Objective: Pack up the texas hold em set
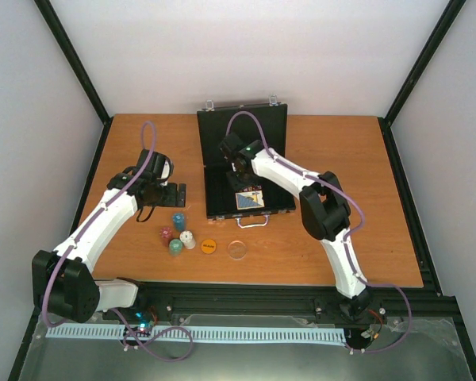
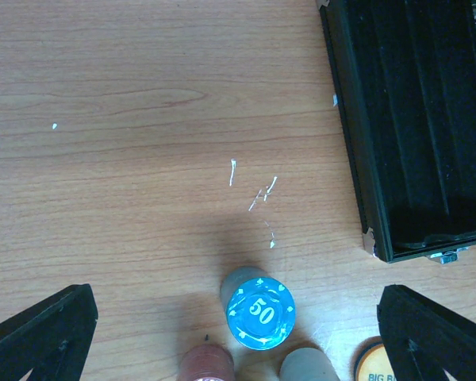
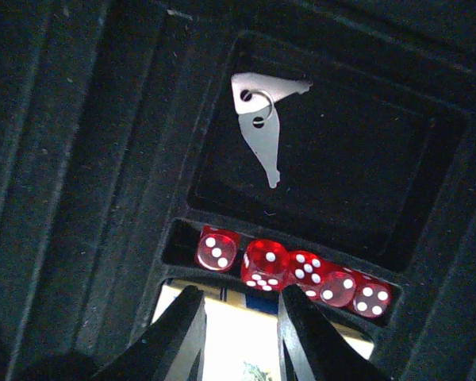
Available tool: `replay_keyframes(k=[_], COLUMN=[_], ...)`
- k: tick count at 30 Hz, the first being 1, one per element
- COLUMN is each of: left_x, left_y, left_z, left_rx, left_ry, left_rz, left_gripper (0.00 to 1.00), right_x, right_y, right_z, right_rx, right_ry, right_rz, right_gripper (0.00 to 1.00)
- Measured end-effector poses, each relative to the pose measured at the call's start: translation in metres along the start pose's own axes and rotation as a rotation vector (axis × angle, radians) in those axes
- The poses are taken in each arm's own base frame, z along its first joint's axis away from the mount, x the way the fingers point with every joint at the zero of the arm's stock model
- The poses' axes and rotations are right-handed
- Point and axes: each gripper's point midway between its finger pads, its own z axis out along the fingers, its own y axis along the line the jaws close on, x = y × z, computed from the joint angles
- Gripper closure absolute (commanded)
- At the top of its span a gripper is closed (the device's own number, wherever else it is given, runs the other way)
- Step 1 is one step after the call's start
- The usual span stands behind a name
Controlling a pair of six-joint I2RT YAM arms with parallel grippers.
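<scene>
The open black briefcase (image 1: 218,159) lies at 12 o'clock on the desk (image 1: 365,198). The right pincer (image 3: 240,298) hangs inside it, fingers narrowly apart and empty. The red dice (image 3: 293,270) sit near the case's middle and the card deck (image 1: 250,199) lies beneath. The left pincer (image 2: 236,300) gapes wide over the blue chip stack (image 2: 260,315). The orange disc (image 1: 209,246) and clear disc (image 1: 237,249) lie at the case's 6 o'clock.

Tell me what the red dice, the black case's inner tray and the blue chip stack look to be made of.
Small red dice: translucent glossy plastic, probably acrylic; light glows through them, white pips. Black moulded inner tray: matte, likely flocked or foam plastic; lint clings to it. Blue round chip stack: plastic or clay composite, unclear which; satin face printed 50.
</scene>
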Motion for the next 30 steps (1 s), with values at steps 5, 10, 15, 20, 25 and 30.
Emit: replay_keyframes(k=[5,10,15,20,25,30], left_x=[0.0,0.0,0.0,0.0,-0.001,-0.001], left_y=[0.001,0.001,0.001,0.001,0.001,0.001], left_z=[0.0,0.0,0.0,0.0,-0.001,-0.001], left_rx=[-0.004,-0.006,-0.006,-0.006,-0.005,-0.005], left_ry=[-0.001,-0.001,-0.002,-0.002,-0.005,-0.005], left_rz=[-0.005,-0.009,-0.016,-0.02,-0.022,-0.022], left_gripper=[0.0,0.0,0.0,0.0,0.0,0.0], right_x=[0.01,0.014,0.012,0.011,0.011,0.013], right_y=[-0.002,-0.003,-0.002,-0.002,-0.002,-0.003], right_z=[0.021,0.028,0.033,0.036,0.034,0.027], right_rx=[0.012,0.016,0.015,0.015,0.012,0.008], right_ry=[0.05,0.068,0.051,0.029,0.022,0.022], right_rz=[-0.001,-0.002,-0.001,-0.001,0.001,0.003], right_gripper=[0.74,0.74,0.74,0.75,0.75,0.75])
